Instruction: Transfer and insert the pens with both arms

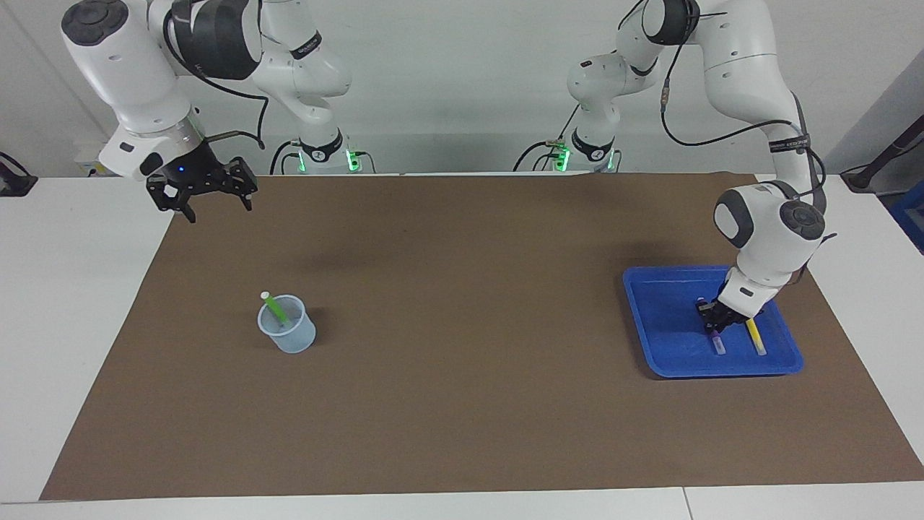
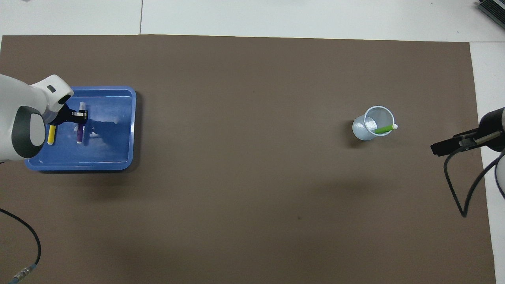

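Left gripper (image 1: pixel 716 323): lower right of the facing view, down inside the blue tray (image 1: pixel 664 347); fingertips closed on the purple pen (image 1: pixel 715 339), which lies on the tray floor.
Purple pen: in the overhead view at the left of the frame (image 2: pixel 79 134), lying along the tray floor with its whitish end toward the top of the frame, the gripper across its middle.
Yellow pen (image 1: pixel 755 336): lies flat in the tray just beside the purple pen, roughly parallel to it, not touched by the gripper.
Right gripper (image 1: pixel 203 189): upper left of the facing view, raised over the edge of the brown mat (image 1: pixel 462 404); fingers spread apart and holding nothing; this arm waits.
Green pen (image 1: pixel 274 309): stands tilted in the clear plastic cup (image 1: pixel 289 336), whitish end up and resting over the rim.
Cup: left of centre in the facing view, upright on the mat, well apart from the tray.
Table (image 1: pixel 72 289): white, with the brown mat covering most of it.
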Tool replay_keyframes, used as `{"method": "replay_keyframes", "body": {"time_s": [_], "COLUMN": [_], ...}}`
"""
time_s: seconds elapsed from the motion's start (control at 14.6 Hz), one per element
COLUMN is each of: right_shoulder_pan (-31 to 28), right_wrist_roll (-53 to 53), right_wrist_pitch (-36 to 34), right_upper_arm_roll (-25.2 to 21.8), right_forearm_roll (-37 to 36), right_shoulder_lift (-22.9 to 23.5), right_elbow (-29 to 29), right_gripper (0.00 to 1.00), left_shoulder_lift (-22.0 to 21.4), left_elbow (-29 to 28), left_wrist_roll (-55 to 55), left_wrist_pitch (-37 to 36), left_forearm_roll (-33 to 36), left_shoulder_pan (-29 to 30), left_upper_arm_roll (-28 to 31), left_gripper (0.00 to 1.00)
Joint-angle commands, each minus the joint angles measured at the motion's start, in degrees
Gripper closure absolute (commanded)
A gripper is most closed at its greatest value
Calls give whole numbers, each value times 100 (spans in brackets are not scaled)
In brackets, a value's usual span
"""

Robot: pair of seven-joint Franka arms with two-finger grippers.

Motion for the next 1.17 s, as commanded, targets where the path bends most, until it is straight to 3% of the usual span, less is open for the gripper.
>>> {"method": "replay_keyframes", "body": {"time_s": [0.0,0.21,0.76,1.1], "right_shoulder_pan": [-109,-205,-214,-232], "right_wrist_roll": [-165,-217,-227,-112], "right_wrist_pitch": [-126,-144,-47,57], "right_upper_arm_roll": [42,34,42,34], "right_forearm_roll": [-27,-45,25,806], "right_shoulder_lift": [-174,-174,-183,-227], "right_elbow": [-153,-153,-197,-390], "right_gripper": [0,0,0,0], "left_shoulder_lift": [141,98,-368,-561], "left_elbow": [904,1073,994,994], "left_wrist_roll": [-61,-779,-3872,-5980], "left_wrist_pitch": [-876,-1106,-1564,-1573], "left_forearm_roll": [-335,-810,-1152,-1462], "left_shoulder_pan": [-228,-334,-1370,-2160], "left_upper_arm_roll": [57,22,-13,-13], "left_gripper": [98,98,98,100]}}
